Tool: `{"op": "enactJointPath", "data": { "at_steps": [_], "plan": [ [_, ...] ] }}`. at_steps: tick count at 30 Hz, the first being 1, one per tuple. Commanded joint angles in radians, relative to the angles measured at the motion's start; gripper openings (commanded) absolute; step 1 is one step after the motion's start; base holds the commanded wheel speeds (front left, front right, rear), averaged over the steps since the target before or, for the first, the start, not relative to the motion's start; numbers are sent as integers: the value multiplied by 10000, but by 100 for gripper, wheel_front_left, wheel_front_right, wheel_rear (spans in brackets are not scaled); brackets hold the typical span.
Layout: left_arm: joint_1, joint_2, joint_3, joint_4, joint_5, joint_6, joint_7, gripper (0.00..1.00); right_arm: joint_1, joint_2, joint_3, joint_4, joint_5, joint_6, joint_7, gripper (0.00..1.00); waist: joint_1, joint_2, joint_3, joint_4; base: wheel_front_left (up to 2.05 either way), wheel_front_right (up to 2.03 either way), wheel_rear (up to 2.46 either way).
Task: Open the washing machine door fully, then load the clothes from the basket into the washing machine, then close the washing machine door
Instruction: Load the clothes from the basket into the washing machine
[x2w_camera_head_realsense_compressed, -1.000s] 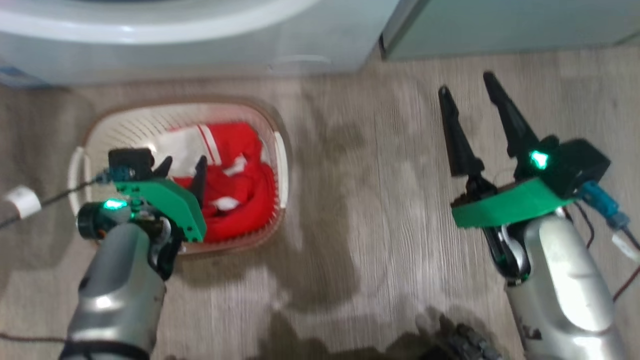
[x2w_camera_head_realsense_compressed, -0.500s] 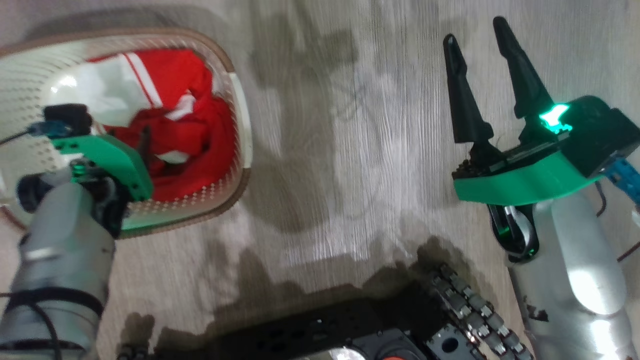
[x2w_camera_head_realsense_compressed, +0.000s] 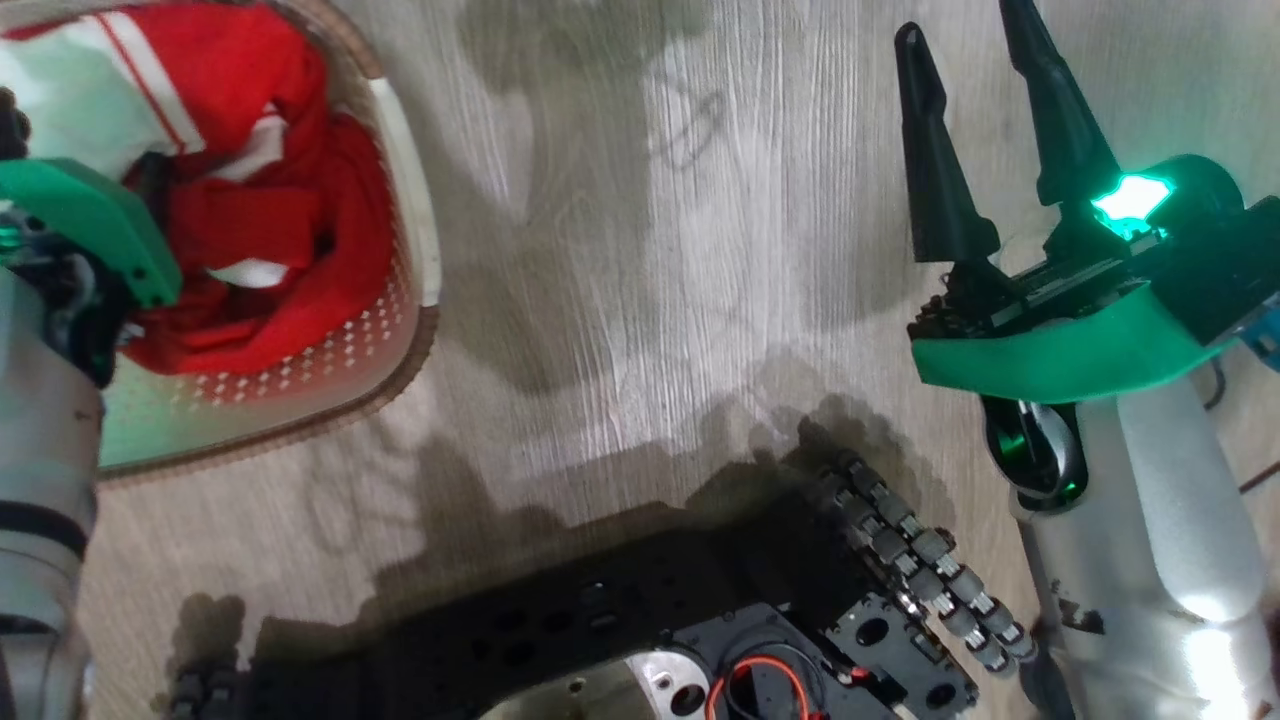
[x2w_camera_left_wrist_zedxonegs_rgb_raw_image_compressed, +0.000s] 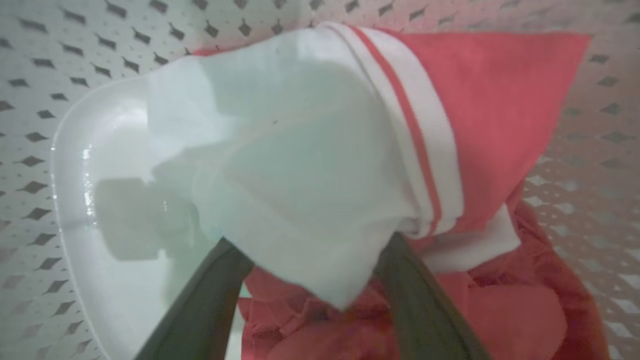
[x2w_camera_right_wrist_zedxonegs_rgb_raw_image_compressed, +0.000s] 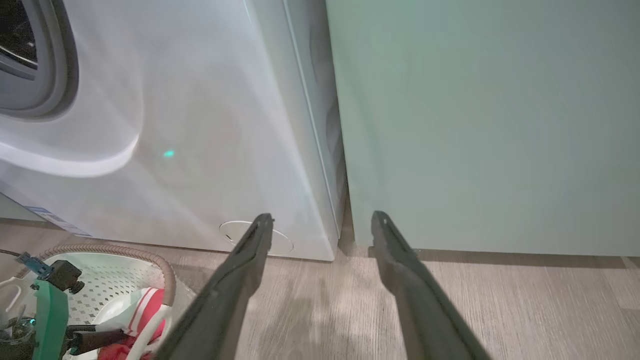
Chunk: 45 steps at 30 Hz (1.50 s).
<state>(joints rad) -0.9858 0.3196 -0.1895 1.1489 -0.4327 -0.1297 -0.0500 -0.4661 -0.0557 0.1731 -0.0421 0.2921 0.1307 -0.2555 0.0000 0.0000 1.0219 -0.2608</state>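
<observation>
Left arm: silver left forearm rises along the near left side, capped by a green wrist bracket. The left gripper points steeply down, its two dark fingers spread wide. Right arm: pale right forearm stands at the near right, a green lamp lit at the wrist. The right gripper points forward, fingers parted and empty. Below, the black wheeled base.
</observation>
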Motion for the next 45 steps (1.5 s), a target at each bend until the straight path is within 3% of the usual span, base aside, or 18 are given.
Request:
{"op": "enactJointPath", "data": {
  "at_steps": [1,7,8,9,10,15,29,34,45],
  "plan": [
    [147,552,15,-27,-90,-8,78,100,296,55,230,-338,109,0,-62,100,0,0,244,-184,0,0,0],
    [-255,933,-567,-9,-146,-9,339,100,285,55,323,-385,243,0,-62,100,0,0,465,-342,0,0,0],
    [-295,982,-674,-7,-147,-9,375,81,282,55,339,-376,265,0,-62,100,0,0,477,-363,0,0,0],
    [-331,1035,-784,-33,-147,-9,357,21,279,55,353,-362,309,0,-62,100,0,0,482,-380,0,0,0],
    [-369,1119,-858,-19,-128,-9,299,0,272,55,367,-349,343,0,-62,100,0,0,480,-394,0,0,0],
    [-468,1245,-992,256,-89,-4,-52,0,268,55,318,-183,409,0,-62,100,0,0,315,-343,0,0,0],
    [389,636,-861,-396,-272,413,-1977,0,439,55,155,263,30,0,-62,100,0,0,-1294,548,0,0,0],
    [1188,323,-640,-1539,-376,565,-2106,0,633,55,17,496,-233,0,-62,100,0,0,-2100,948,0,0,0],
    [3789,-295,287,-5837,-161,1229,-2116,0,1271,55,-418,911,-743,0,-62,100,0,0,-3987,1681,0,0,0]
  ]
}}
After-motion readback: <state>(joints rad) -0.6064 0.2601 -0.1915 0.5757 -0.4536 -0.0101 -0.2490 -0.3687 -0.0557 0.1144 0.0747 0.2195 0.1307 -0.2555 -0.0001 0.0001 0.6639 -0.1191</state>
